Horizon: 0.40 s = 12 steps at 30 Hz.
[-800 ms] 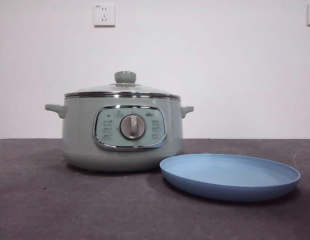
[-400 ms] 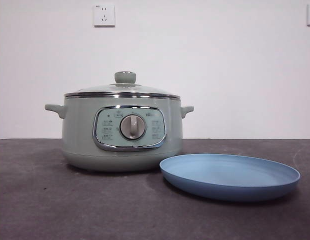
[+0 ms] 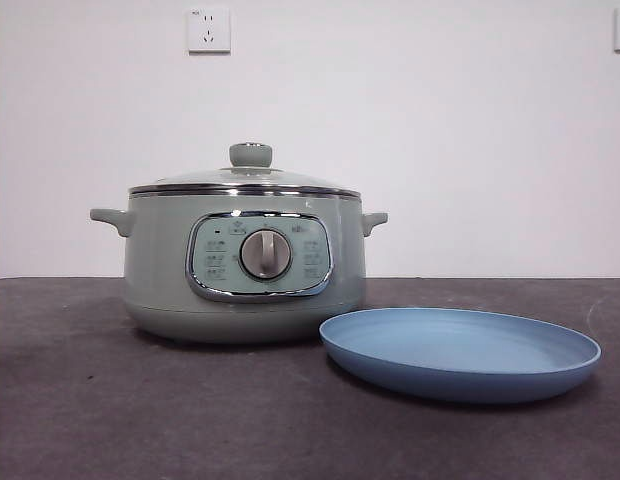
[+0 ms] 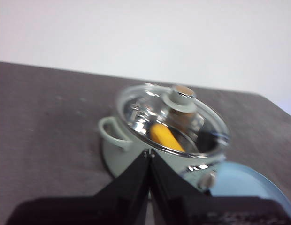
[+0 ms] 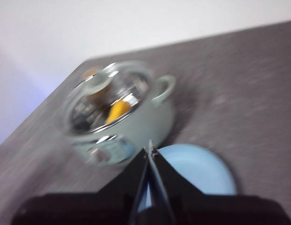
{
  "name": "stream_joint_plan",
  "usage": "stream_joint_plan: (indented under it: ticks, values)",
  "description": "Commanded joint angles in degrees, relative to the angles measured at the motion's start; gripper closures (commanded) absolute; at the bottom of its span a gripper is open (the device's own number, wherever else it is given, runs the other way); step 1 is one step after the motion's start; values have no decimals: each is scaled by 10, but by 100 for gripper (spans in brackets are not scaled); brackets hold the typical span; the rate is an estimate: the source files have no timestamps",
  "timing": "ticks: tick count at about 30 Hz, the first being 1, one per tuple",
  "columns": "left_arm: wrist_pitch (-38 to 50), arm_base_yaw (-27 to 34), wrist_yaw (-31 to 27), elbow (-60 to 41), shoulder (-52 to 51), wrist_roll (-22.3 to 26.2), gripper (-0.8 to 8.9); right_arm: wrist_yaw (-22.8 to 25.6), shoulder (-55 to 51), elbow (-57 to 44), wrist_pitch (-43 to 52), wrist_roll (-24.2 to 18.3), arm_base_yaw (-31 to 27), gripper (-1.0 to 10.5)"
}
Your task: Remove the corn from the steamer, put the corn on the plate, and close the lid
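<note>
The pale green steamer (image 3: 245,270) stands on the dark table with its glass lid (image 3: 245,180) on, knob (image 3: 250,155) upright. Through the glass, the yellow corn (image 4: 165,137) lies inside the pot; it also shows as corn (image 5: 117,110) in the right wrist view. The light-blue plate (image 3: 460,352) sits empty just right of the steamer. My left gripper (image 4: 149,152) is shut, held above and away from the steamer (image 4: 155,140). My right gripper (image 5: 149,149) is shut too, held back away from the plate (image 5: 197,171). Neither arm shows in the front view.
A white wall with a power socket (image 3: 208,30) stands behind the table. Dark tabletop (image 3: 90,400) stretches left of and in front of the steamer.
</note>
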Motion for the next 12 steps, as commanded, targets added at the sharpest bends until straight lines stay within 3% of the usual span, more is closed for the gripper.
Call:
stream_joint_plan:
  ticks: [1,7,12]
  values:
    - [-29,2,34,41,40,34,821,-56,51,61,-47,-67,3,958]
    - [-109,2,105,129,125,67,821,-105,133,169,-160,-124,31,958]
    - [-162,0,145,182,170,94,821,-105,168,217,-249,-172,71,957]
